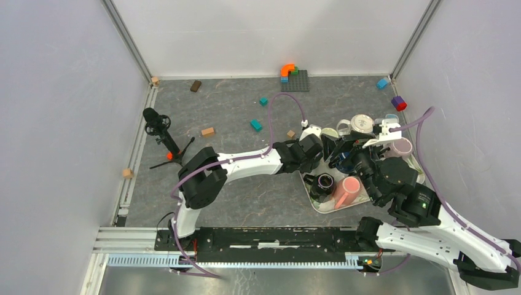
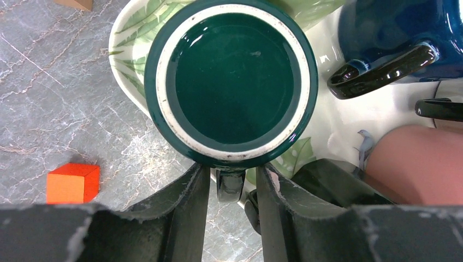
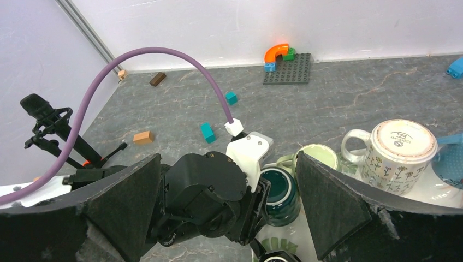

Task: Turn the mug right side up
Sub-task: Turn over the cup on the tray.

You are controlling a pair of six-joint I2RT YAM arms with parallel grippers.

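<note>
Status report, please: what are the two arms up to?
Left gripper closing, jaws straddling the handle. Green mug upside down on the tray. Right gripper open, hovering. Blue mug crowding close.

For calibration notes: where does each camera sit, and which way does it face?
Top external: above, behind the robot, looking down on the grey table; left arm, right arm show.
Left wrist: straight down on an upside-down dark green ceramic mug; left hand flanks its handle.
Right wrist: angled toward the back wall; open right hand frames the view.
Shared: both wrist views show that mug.
</note>
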